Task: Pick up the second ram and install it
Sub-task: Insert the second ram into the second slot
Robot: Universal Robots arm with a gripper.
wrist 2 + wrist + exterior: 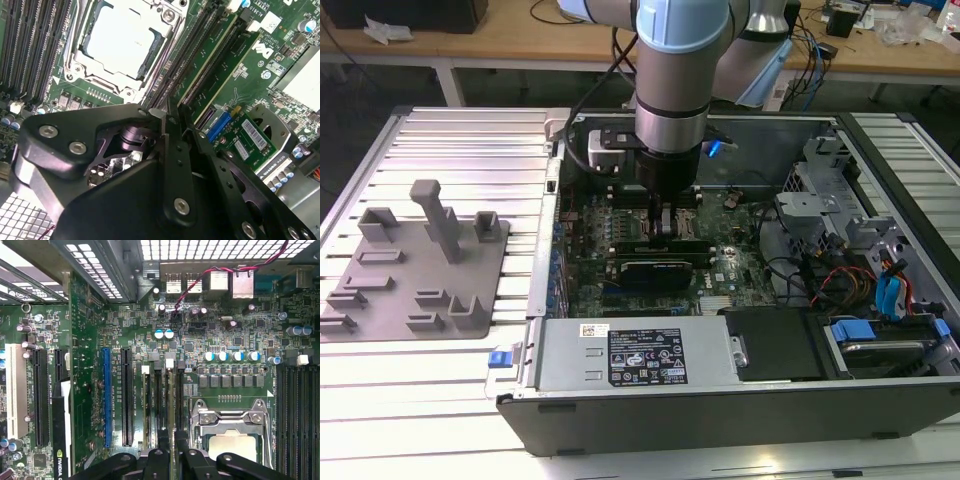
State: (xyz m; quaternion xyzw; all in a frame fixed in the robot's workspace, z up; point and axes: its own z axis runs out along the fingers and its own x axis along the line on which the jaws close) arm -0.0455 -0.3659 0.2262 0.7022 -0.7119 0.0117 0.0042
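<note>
Jaws clamped on the second ram (pixel 171 405), edge-on over a memory slot (pixel 159 400) at lower centre; slight misalignment risks jamming, bending the stick.

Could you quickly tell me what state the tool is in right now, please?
Tool: shut on the second ram, edge-on over the motherboard's memory slots.

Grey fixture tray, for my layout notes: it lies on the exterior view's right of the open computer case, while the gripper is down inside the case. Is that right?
Not quite. The exterior view shows the grey fixture tray on the exterior view's left of the open computer case, not its right. The gripper is indeed down inside the case.
</note>
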